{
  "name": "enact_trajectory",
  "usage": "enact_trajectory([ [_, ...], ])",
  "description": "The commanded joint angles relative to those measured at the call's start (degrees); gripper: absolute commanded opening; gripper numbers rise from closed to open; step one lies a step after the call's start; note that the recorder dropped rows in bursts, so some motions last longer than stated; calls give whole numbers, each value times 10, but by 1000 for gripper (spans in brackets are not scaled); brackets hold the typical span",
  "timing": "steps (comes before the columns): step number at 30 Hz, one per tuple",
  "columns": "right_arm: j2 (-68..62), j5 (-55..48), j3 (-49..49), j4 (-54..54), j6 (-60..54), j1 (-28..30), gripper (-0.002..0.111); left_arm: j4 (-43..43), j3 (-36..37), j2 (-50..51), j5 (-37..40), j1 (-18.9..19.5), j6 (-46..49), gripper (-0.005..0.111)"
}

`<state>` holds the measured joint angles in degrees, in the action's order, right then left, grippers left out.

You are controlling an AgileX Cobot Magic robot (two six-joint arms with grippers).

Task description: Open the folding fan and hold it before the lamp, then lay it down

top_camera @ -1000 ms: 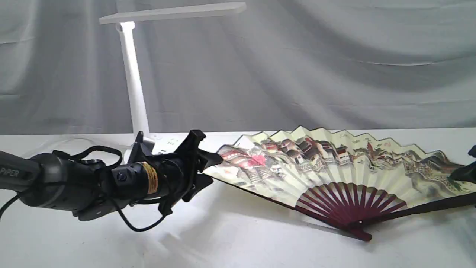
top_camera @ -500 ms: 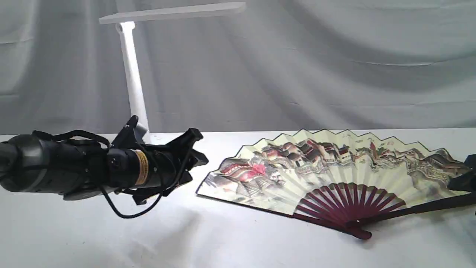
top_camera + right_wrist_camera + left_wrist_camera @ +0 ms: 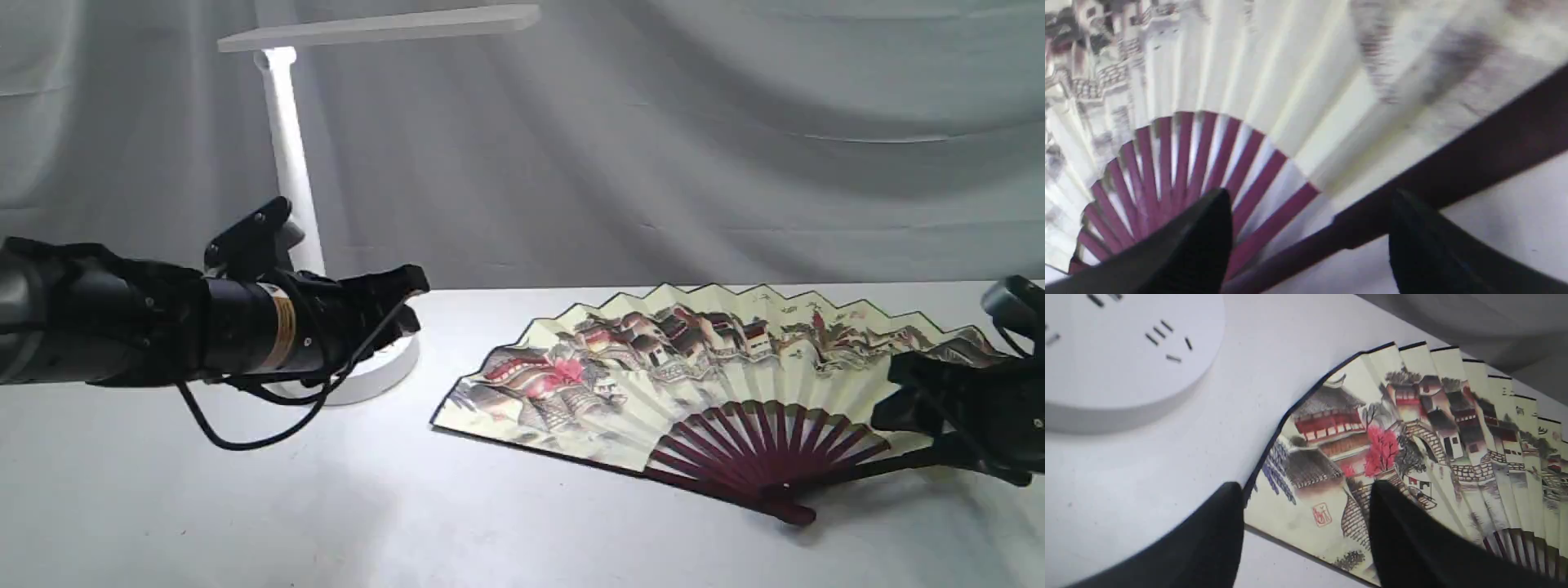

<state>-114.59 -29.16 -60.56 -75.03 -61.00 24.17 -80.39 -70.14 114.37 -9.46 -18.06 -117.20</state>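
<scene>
Left gripper (image 3: 412,302): hangs above the white table (image 3: 490,523), in front of the lamp (image 3: 290,155). Jaws are spread with nothing between them. It is clear of the fan (image 3: 694,367). The left wrist view looks past both black fingers (image 3: 1208,547) onto the fan's left corner.

Lamp: upright at back left. The bar head reaches toward the right. The round base sits on the table, near the fan's left edge but apart from it.

Fan: fully open and lying flat on the table, right of centre. The painted side is up, the zigzag edge is toward the grey backdrop (image 3: 735,122), and the pivot is toward the camera.

Right gripper (image 3: 886,392): low over the fan's right end, jaws spread. In the right wrist view the fan's dark outer stick crosses the gap between the fingers. The view is blurred, so I cannot tell whether they touch it.
</scene>
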Motion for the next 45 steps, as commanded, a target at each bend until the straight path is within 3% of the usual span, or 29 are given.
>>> enact_trajectory([
  [1, 30, 21, -2, 21, 8, -32, 55, -33, -1, -35, 29, 1, -14, 46],
  [8, 90, 32, -2, 99, 82, -65, 55, -78, 1, -87, 205, 1, 35, 42],
  [11, 105, 71, -2, 162, 138, -71, 52, -60, 4, -104, 295, 1, 149, 42],
  [15, 110, 96, -2, 202, 176, -71, 46, 28, 7, -118, 443, 1, 284, 42],
  [18, 110, 94, -2, 227, 181, -75, 38, 81, 7, -119, 516, 1, 411, 36],
  [23, 110, 95, -2, 257, 182, -100, 27, 230, 7, -119, 530, 1, 607, 2],
  [24, 110, 93, -2, 265, 186, -107, 26, 257, 7, -119, 528, 1, 634, 0],
  [30, 110, 67, -2, 418, 313, -122, 20, 427, 6, -127, 499, 8, 800, 0],
  [36, 110, 10, -17, 601, 488, -122, 15, 637, 6, -156, 455, 61, 974, 0],
  [42, 110, -179, -117, 662, 546, -122, 15, 765, 6, -165, 517, 126, 1089, 0],
  [45, 110, -219, -152, 667, 540, -122, 15, 818, 6, -165, 560, 161, 1147, 0],
])
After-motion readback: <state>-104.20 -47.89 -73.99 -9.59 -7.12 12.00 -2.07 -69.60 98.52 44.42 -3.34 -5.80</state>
